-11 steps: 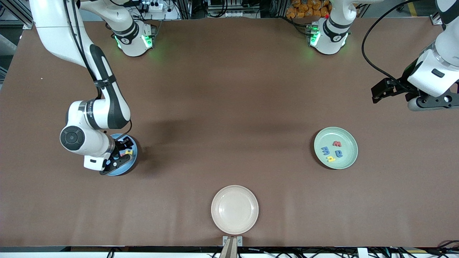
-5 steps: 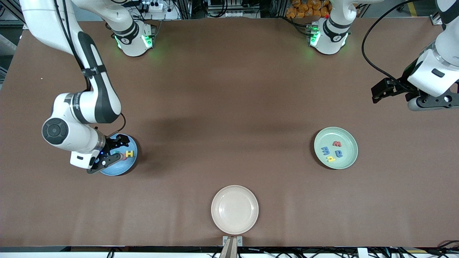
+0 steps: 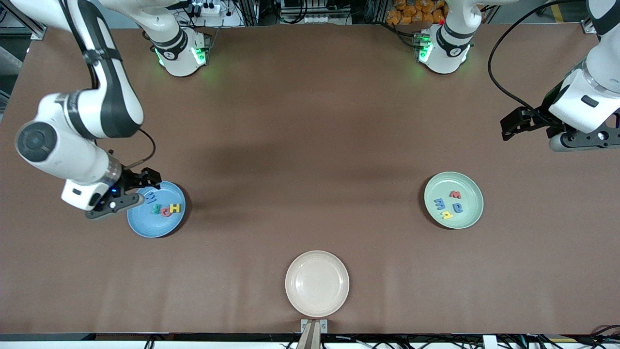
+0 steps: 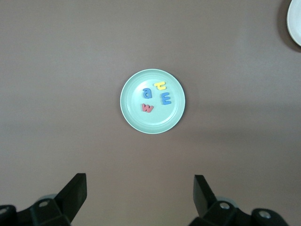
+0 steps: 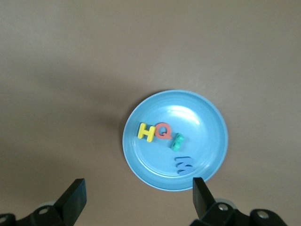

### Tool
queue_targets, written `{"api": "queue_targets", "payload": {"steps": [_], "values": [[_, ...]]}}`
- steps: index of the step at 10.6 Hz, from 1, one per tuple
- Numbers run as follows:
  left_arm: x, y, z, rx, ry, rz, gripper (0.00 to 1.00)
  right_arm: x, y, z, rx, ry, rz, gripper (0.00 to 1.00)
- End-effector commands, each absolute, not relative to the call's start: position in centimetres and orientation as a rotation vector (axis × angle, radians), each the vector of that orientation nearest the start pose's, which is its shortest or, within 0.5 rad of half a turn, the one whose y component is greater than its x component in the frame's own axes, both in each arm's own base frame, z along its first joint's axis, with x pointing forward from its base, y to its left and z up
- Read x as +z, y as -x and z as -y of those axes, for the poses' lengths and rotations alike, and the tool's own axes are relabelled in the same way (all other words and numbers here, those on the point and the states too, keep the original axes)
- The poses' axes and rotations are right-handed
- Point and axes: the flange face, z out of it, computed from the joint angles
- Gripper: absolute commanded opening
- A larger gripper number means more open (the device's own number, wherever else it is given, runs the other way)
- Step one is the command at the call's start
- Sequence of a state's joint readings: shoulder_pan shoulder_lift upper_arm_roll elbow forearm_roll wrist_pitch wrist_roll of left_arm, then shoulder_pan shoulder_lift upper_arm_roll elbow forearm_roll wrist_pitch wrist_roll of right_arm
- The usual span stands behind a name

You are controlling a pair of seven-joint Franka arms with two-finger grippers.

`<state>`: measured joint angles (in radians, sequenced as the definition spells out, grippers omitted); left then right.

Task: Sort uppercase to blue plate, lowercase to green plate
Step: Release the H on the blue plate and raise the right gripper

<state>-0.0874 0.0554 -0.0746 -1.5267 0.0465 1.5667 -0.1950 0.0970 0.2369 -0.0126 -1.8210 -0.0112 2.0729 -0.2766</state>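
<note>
1. Right tool (image 3: 138,189) (image 5: 137,184): hangs over the rim of the blue plate (image 3: 150,225) (image 5: 202,122), on the plate's edge toward the right arm's end of the bench (image 3: 310,145). Fingers spread wide, released, nothing between them.

2. Blue plate: sits on the bench toward the right arm's end. Holds 4 uppercase pcs:
- blue zigzag letter (image 3: 151,197) (image 5: 183,164), lying apart from the other three and farthest from the front cam.
- teal R (image 3: 156,209) (image 5: 177,141), red Q (image 3: 165,210) (image 5: 162,132), yellow H (image 3: 174,208) (image 5: 146,132): one row, approx. mid-plate. H and Q touch; R lies just beside Q. H is at the row's end toward the left arm.

3. Cream plate (image 3: 317,283): mid-bench, nearest the front cam of the three plates, at the bench edge. No letters on it.

4. Green plate (image 3: 467,215) (image 4: 160,122): toward the left arm's end, well apart from the blue plate. Holds 4 pcs, all lowercase but the E, grouped close:
- red w (image 3: 455,194) (image 4: 147,108), farthest from the front cam.
- blue a (image 3: 457,208) (image 4: 147,92), just beside the w.
- blue E (image 3: 440,203) (image 4: 166,99), beside the a.
- yellow hooked letter (image 3: 447,215) (image 4: 161,85), nearest the front cam.

5. Left tool (image 3: 508,127) (image 4: 140,188): left arm waits, tool up over bare bench at the left arm's end. Fingers spread, released, empty.
</note>
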Motion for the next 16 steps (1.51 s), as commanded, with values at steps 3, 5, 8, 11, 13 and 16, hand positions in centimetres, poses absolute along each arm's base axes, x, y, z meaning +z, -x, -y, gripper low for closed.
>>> {"api": "queue_targets", "payload": {"steps": [3, 5, 8, 11, 13, 16], "values": [[61.8, -56.5, 8.6, 0.013, 3.116, 0.019, 1.00, 49.5, -60.7, -3.9, -0.176, 3.120, 0.543, 1.00], [61.8, -56.5, 8.4, 0.012, 3.113, 0.022, 1.00, 52.4, -60.2, -3.4, -0.169, 3.128, 0.502, 1.00], [61.9, -56.5, 8.4, 0.007, 3.112, 0.020, 1.00, 58.2, -59.6, -2.6, -0.130, 3.153, 0.270, 1.00], [62.6, -56.5, 9.0, -0.017, 3.115, 0.008, 1.00, 62.8, -58.2, -0.8, -0.080, 3.165, 0.115, 1.00], [62.7, -56.5, 9.1, -0.019, 3.115, 0.010, 1.00, 64.7, -57.1, 0.4, -0.083, 3.115, 0.050, 1.00], [63.4, -56.4, 8.7, -0.038, 3.117, 0.021, 1.00, 66.2, -56.8, 2.2, -0.113, 3.054, -0.024, 1.00]]}}
